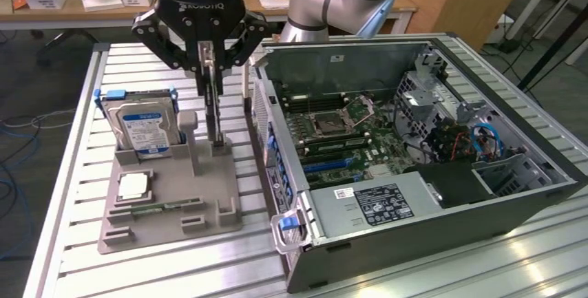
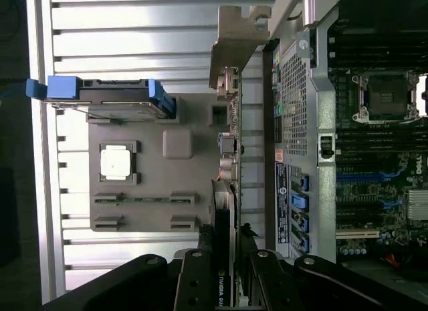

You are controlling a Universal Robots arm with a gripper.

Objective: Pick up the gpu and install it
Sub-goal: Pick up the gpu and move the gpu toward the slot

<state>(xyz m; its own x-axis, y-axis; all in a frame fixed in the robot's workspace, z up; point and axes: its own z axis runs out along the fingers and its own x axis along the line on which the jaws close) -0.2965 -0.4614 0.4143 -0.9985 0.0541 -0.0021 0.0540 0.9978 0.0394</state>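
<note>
My jaws [image 1: 211, 60]: drawn narrow onto the upper edge of the gpu [image 1: 215, 105], one pad on each flat face. I judge it a grip.
gpu's place: upright on its long edge, at the edge of the grey holder [image 1: 165, 208] that faces the computer case [image 1: 414, 215]. Its bracket [image 2: 237, 40] juts past the holder's edge at the hard drive [image 1: 142, 129] end.
Seated or lifted: I cannot tell whether its lower edge sits in the slot.
Weight: light, I judge.
Stiffness: a thin board, rigid along its length but likely to flex under a twist.
Fragility: bare parts and edge contacts, so no hard squeeze and no knocks on the case wall.
Slip: the faces look smooth, so it could pivot between my pads.
Hold: mid-length on the top edge, well apart from the bracket, so neither end droops.
</note>
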